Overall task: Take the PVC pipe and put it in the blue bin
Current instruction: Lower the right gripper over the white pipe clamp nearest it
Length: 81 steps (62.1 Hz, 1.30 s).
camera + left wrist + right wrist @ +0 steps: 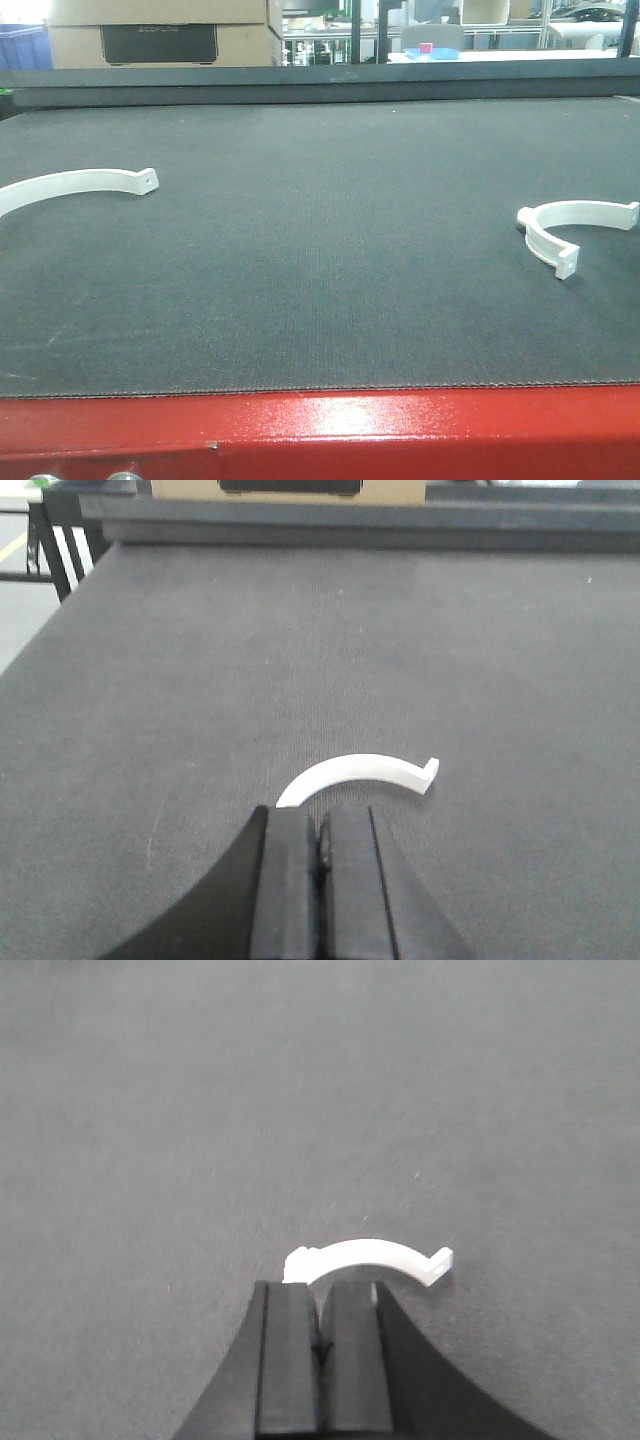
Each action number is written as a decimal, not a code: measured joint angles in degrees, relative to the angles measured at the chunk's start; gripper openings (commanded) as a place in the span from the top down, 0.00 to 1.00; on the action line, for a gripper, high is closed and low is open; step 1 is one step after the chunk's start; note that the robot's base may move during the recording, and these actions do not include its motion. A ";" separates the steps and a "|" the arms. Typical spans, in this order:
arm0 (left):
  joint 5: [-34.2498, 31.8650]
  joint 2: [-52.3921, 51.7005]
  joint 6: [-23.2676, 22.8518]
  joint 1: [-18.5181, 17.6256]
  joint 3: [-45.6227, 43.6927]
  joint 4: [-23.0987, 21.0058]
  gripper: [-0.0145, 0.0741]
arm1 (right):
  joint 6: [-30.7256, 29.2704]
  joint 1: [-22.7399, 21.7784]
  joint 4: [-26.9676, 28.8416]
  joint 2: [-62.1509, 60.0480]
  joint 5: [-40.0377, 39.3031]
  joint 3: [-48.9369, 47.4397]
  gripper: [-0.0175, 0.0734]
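**Both grippers closed and empty, a PVC arc just ahead of each**

The red rail [320,430] along the near edge of the black mat [320,280] serves as the reference. The left PVC piece [85,184] lies flat on the mat, well back from the rail's left end and partly cut off by the front view. The right PVC piece [560,228] lies back from the rail's right end, somewhat nearer the rail.

The left gripper [320,825] has its fingers pressed together and holds nothing; its arc lies just beyond the tips. The right gripper [322,1305] is likewise closed and empty, with its arc just past the tips.

A good grasp probably starts with opening the fingers. One finger should then go inside the curve and one outside, pinching the thin band near mid-arc. The band sits low, so it may skid.

The mat between the pieces is bare, which leaves plenty of room to move. Each piece lies near a side edge of the front view. A raised dark ledge [320,88] runs opposite the rail. A blue shape [22,45] far beyond the rail's left end may be the bin, but I cannot tell.
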 measured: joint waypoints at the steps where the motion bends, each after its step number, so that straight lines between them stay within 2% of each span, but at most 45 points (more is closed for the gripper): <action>1: 0.00 0.32 0.00 0.00 0.00 0.00 0.96 | -0.09 0.30 0.00 0.42 -0.26 0.00 0.99; 13: -0.60 2.88 0.00 0.00 0.00 0.00 0.96 | -0.49 2.44 0.00 6.62 -3.42 0.00 0.96; 18: -1.30 4.03 0.00 0.00 0.00 0.00 0.96 | -0.52 3.15 0.00 9.08 -3.90 0.00 0.86; 23: -1.86 5.26 0.00 0.00 0.00 0.00 0.96 | -0.78 3.92 0.00 11.78 -5.30 0.00 0.71; 29: -2.27 6.32 0.00 0.00 0.00 0.00 0.96 | -0.78 4.27 0.00 14.71 -7.67 0.00 0.61; 46: -3.13 7.94 0.00 0.00 0.00 0.00 0.96 | -0.78 4.37 0.00 22.50 -9.12 -3.36 0.62; 56: -3.97 7.94 0.00 0.00 0.00 0.11 0.96 | -0.78 5.90 0.00 26.49 -8.59 -5.89 0.62; 65: -3.97 7.94 0.00 0.00 0.00 0.11 0.96 | -0.78 7.74 -0.20 28.95 -8.08 -6.38 0.62; 81: -4.01 7.94 0.00 0.00 0.00 0.11 0.96 | -0.78 7.86 -2.24 31.00 -7.54 -6.56 0.62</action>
